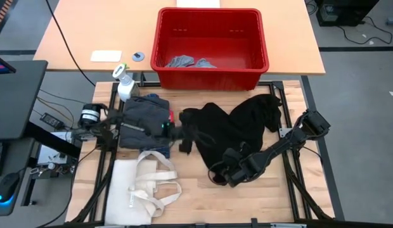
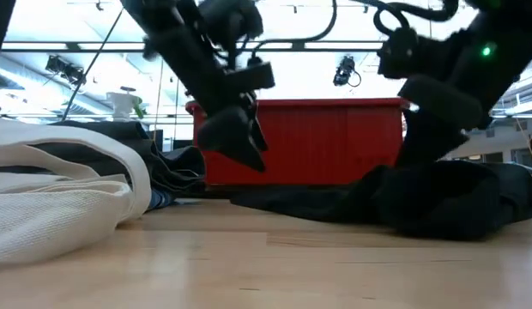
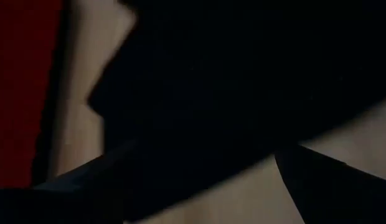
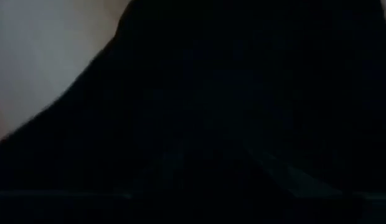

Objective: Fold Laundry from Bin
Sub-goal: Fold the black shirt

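Note:
The large black garment lies crumpled on the wooden table in front of the red bin, which holds light grey pieces. My left gripper hangs open at the garment's left edge, a little above the table. Its two fingers stand wide apart in the left wrist view, with black cloth ahead of them. My right gripper is sunk into the garment's near left part. A folded dark grey piece lies under my left arm. My right gripper is in the black garment's near left part, slanting down from the table's right. The cloth hides the fingers and fills the right wrist view, so which edge or fold it has cannot be told. The garment rests on the table, heaped around the gripper.
A cream tote bag with long handles lies at the near left. A spray bottle stands at the far left beside the dark grey piece. Bare wood shows along the near edge.

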Motion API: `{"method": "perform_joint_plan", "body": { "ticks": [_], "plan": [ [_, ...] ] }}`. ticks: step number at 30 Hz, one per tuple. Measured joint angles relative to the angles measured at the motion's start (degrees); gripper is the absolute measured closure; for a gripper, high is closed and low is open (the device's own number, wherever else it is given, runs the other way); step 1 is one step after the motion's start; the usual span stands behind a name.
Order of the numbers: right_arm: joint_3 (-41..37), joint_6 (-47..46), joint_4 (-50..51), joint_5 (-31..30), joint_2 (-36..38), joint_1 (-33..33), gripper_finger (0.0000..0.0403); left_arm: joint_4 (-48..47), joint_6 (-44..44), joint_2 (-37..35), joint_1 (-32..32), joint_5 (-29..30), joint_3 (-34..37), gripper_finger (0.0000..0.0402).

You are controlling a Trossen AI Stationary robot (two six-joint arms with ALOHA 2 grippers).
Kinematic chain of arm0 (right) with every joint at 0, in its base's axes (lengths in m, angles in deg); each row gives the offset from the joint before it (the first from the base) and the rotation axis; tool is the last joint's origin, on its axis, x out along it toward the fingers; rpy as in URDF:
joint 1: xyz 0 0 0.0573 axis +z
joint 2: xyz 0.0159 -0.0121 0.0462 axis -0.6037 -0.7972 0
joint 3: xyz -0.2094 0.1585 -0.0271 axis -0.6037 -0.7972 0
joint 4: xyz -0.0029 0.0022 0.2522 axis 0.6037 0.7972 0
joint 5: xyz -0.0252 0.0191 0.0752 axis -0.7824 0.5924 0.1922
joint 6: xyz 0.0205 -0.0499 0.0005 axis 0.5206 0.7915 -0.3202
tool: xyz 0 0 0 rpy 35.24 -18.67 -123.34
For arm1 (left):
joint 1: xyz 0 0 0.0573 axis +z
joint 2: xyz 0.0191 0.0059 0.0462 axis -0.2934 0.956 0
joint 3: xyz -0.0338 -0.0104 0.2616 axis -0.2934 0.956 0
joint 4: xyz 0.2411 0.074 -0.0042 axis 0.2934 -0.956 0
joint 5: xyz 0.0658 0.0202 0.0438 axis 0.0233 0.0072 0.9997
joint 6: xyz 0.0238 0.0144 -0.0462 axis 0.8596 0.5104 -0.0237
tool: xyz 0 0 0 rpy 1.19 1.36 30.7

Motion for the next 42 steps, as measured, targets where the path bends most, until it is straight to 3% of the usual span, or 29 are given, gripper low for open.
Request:
{"method": "perform_joint_plan", "body": {
  "ticks": [3,8,13,19,25,28,33,35,38,42],
  "plan": [
    [-2.95,-1.15,-5.86,-0.08,0.02,-0.05,0.0252,5.86,1.67,-0.01,6.88,-5.98,1.76,0.0034],
    [-5.49,-1.14,-12.73,1.33,0.02,0.01,0.0252,7.79,-2.65,4.6,17.21,-14.89,3.73,0.0034],
    [-5.09,-1.2,-12.56,4.79,0.04,2.1,0.0252,7.03,-4.69,8.87,21.01,-23.76,3.16,0.0034],
    [-5.12,-4.06,-11.96,12.13,0.04,4.71,0.0252,0.46,-5.6,7.29,17.7,-39.47,3.22,0.0034],
    [-4.79,-3.77,-11.19,25.27,0.48,7.37,0.0252,-12.37,-7.07,1.29,8.91,-50.68,3.83,0.0034],
    [-4.74,-4.88,-10.6,33.9,0.57,9.37,0.0252,-12.46,-8.78,-1.91,3.25,-54.65,3.67,0.0034],
    [-3.31,-11.24,-8.99,49.42,0.83,12.34,0.0252,-10.36,-12.39,-3.26,-6.06,-54.97,3.72,0.0034],
    [-1.21,-13.08,-4.98,51.44,0.84,13.7,0.0252,-8.53,-13.21,-3.41,-8.91,-54.47,3.62,0.0034],
    [4.78,-14.26,4.86,45.66,1.71,15.15,0.0252,-6.03,-13.98,-3.39,-12.52,-48.27,3.65,0.0034],
    [12.25,-17.66,24.67,28.78,1.87,15.64,0.0252,0.32,-13.4,-3.35,-15.87,-35.09,3.62,0.0034]
  ]
}}
